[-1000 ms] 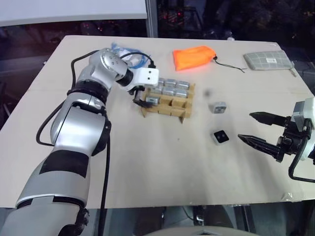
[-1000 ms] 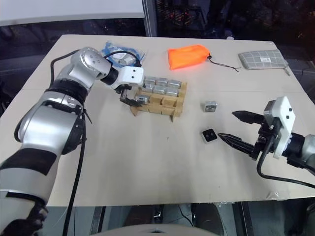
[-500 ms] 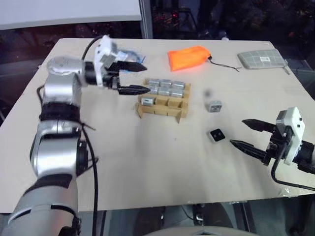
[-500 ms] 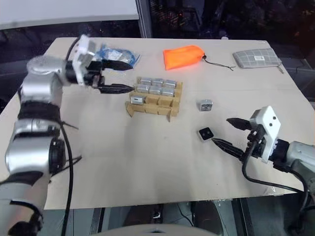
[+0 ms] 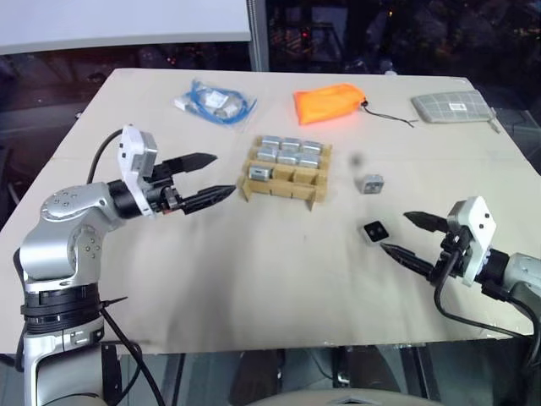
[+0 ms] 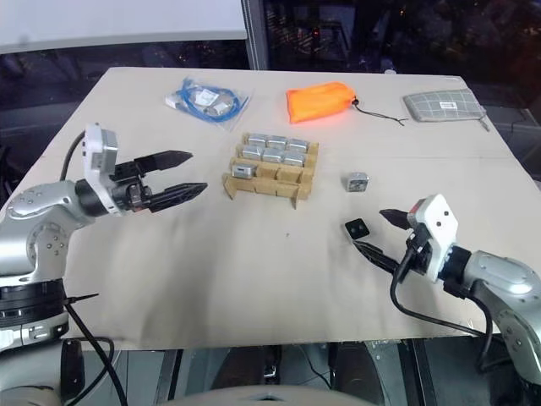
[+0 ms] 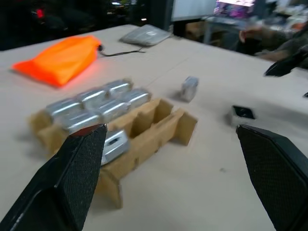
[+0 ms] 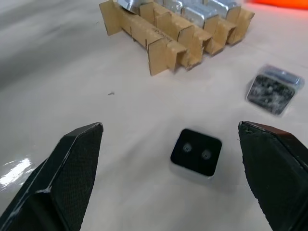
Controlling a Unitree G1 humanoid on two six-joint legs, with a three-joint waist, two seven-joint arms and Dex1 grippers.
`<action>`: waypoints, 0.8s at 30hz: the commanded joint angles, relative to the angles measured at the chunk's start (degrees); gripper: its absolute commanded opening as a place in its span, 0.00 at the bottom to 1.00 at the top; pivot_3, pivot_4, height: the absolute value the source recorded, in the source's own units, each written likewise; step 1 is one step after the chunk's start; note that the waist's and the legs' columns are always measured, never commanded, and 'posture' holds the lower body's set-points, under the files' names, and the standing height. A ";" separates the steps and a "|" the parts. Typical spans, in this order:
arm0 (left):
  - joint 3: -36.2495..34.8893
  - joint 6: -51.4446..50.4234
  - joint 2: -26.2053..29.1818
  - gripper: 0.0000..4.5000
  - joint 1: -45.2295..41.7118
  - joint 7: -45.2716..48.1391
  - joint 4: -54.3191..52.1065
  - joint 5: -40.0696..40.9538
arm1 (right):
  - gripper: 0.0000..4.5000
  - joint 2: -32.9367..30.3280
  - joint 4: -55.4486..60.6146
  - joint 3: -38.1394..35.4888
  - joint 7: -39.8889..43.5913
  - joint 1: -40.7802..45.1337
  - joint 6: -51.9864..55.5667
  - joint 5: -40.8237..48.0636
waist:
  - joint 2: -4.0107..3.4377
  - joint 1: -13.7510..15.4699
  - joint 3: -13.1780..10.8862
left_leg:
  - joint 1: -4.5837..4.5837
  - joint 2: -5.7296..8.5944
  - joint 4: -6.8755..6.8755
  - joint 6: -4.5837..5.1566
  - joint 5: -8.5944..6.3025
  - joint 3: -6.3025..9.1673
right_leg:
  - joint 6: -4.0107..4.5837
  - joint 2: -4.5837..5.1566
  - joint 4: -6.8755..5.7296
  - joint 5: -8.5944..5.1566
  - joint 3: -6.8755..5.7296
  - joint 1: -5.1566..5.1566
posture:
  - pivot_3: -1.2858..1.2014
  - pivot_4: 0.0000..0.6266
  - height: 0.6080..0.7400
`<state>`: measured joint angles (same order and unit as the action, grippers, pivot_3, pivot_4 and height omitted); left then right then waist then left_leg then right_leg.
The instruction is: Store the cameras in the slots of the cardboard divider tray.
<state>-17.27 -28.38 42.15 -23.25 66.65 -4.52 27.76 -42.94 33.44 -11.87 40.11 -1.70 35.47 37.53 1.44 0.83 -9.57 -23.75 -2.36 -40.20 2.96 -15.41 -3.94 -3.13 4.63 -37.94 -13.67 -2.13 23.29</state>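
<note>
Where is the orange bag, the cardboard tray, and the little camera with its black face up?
orange pouch [image 5: 330, 101], left eye view, middle of fabric.
cardboard divider tray [image 5: 287, 188], left eye view, front wall.
camera [image 8: 196, 152], right wrist view, black face.

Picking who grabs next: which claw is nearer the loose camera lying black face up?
Right. The right claw sits open just beside the black-faced camera, fingers aimed at it. The left claw is open far across the table, beyond the cardboard divider tray.

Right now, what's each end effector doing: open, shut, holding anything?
Left end effector: open, empty, beside the cardboard divider tray.
Right end effector: open, empty, by a loose camera.
</note>
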 commanded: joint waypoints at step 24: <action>30.64 43.39 0.08 0.99 -39.26 14.74 49.86 -29.67 | 1.00 0.36 2.92 -0.41 1.26 4.64 -0.04 0.88 | 0.05 0.48 -0.06 | -0.27 0.03 0.08 0.02 -0.01 -0.41 | -0.03 -0.11 0.08 0.00 0.06 0.23 | 0.52 0.24 1.00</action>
<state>12.62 10.31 42.20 -59.66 82.22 42.16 0.51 -42.44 32.80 -9.93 42.14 3.02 35.42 36.99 1.49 1.30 -9.64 -24.16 -2.32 -40.13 2.99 -15.42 -4.25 -3.17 4.52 -37.82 -13.66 -2.22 23.56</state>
